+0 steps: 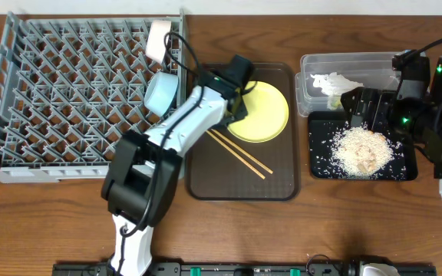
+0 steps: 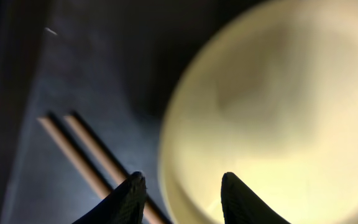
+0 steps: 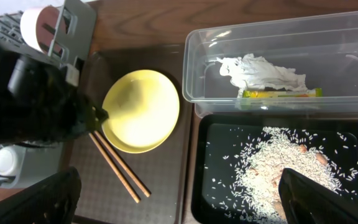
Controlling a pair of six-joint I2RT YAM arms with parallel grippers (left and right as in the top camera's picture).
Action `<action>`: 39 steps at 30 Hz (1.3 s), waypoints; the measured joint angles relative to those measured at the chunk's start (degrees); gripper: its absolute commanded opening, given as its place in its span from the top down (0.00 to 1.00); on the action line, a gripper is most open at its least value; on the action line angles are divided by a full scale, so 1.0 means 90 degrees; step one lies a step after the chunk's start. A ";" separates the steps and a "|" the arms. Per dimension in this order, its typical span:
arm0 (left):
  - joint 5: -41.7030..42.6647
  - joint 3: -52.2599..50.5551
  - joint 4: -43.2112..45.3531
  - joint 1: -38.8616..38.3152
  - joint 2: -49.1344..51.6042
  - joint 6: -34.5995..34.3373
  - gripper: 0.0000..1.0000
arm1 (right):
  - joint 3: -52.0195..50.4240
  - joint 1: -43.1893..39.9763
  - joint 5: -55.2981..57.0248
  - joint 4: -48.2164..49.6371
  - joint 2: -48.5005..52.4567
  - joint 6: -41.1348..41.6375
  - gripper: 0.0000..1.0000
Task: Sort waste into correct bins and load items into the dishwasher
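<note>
Camera overhead: yellow plate (image 1: 265,113) flat on brown serving tray (image 1: 279,181), left gripper (image 1: 236,100) at its left rim. Left wrist: jaws apart, straddling that rim; plate looks rigid, glossy and slippery, so pinch the rim. Right wrist: right gripper (image 3: 185,202) spread wide, empty, above black tray (image 3: 211,134).

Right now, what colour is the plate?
Pale yellow; the plate shows best in the right wrist view.

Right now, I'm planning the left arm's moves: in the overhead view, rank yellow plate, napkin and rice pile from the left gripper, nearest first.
1. yellow plate, just under the left gripper.
2. napkin, rightward in the clear tub.
3. rice pile, farthest, in the black tray.
</note>
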 measured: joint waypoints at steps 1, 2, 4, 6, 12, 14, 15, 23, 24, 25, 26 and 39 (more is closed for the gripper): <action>-0.0007 0.0000 0.0019 -0.0066 0.0024 -0.0066 0.59 | 0.0000 0.0000 0.0000 0.0002 0.0000 0.0000 0.01; -0.0027 0.0000 0.0022 -0.0131 0.0041 -0.0117 0.59 | 0.0000 0.0000 0.0000 0.0002 0.0000 0.0000 0.01; -0.0100 0.0000 0.0027 -0.0262 0.0068 -0.0221 0.59 | 0.0000 0.0000 0.0000 0.0002 0.0000 0.0000 0.01; -0.0126 0.0000 0.0027 -0.0350 0.0087 -0.0282 0.60 | 0.0000 0.0000 0.0000 0.0002 0.0000 0.0000 0.01; -0.0185 0.0000 -0.0117 -0.0418 0.0104 -0.0408 0.60 | 0.0000 0.0000 0.0000 0.0002 0.0000 0.0000 0.01; -0.0219 0.0000 -0.0257 -0.0423 0.0104 -0.0481 0.60 | 0.0000 0.0000 -0.0002 0.0002 0.0000 -0.0002 0.01; -0.0226 -0.0002 -0.0330 -0.0425 0.0104 -0.0542 0.60 | 0.0000 0.0000 0.0000 0.0002 0.0000 0.0000 0.01; -0.0253 -0.0036 -0.0367 -0.0430 0.0107 -0.0986 0.60 | 0.0000 0.0000 0.0000 0.0002 0.0000 0.0000 0.01; -0.0260 -0.0066 -0.0325 -0.0430 0.0114 -0.1054 0.60 | 0.0000 0.0000 0.0000 0.0002 0.0000 0.0000 0.01; -0.0262 -0.0095 -0.0262 -0.0430 0.0131 -0.1093 0.60 | 0.0000 0.0000 0.0000 0.0002 0.0000 0.0000 0.01; -0.0262 -0.0129 -0.0194 -0.0430 0.0160 -0.1117 0.60 | 0.0000 0.0000 0.0000 0.0002 0.0000 0.0000 0.01; -0.0265 -0.0231 0.0090 -0.0430 0.0413 -0.1353 0.72 | 0.0000 0.0000 0.0000 0.0002 0.0000 0.0000 0.01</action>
